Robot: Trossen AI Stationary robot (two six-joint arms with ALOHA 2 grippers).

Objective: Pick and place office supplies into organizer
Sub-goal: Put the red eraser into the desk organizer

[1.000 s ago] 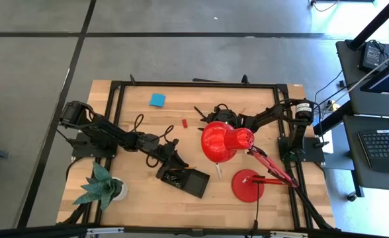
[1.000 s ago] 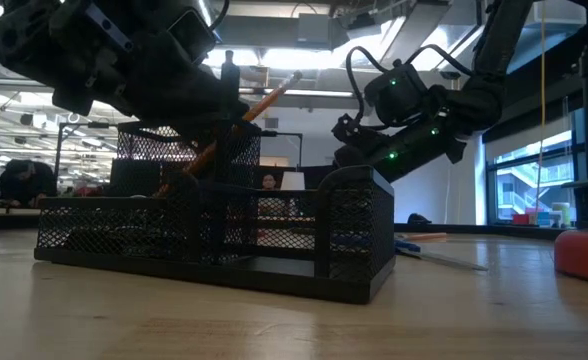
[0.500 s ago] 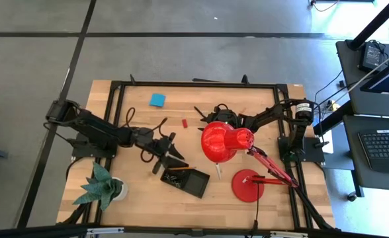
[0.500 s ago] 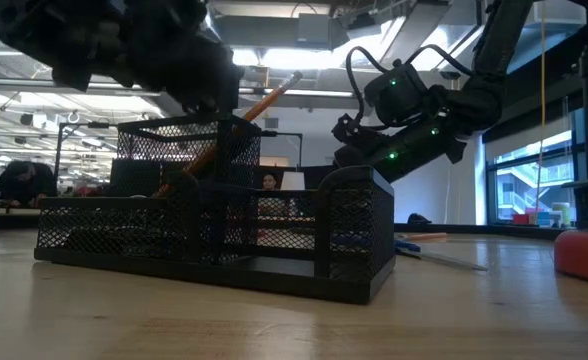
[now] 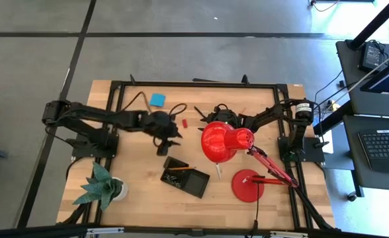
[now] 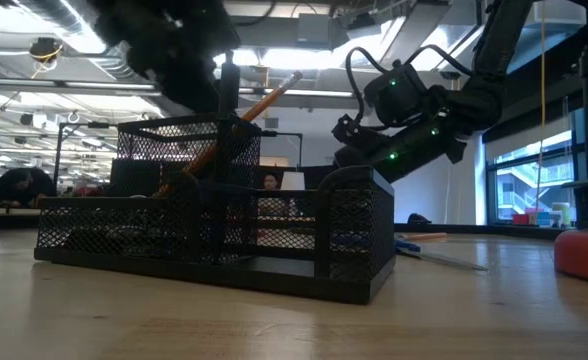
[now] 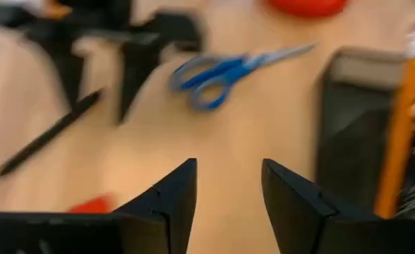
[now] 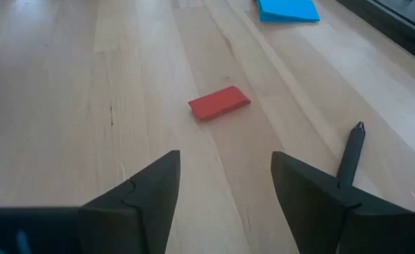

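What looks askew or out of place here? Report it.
The black mesh organizer lies at an angle to the table's edges. An orange wooden pencil leans tilted out of its tall compartment. A small red eraser-like block and a blue sticky-note pad lie loose on the wood.

red desk lamp [image 5: 224,142], green paper plant [image 5: 100,186]

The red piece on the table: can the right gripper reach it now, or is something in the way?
Probably yes. The right gripper is open, and only bare wood lies between it and the red piece; the black pen lies off to one side.
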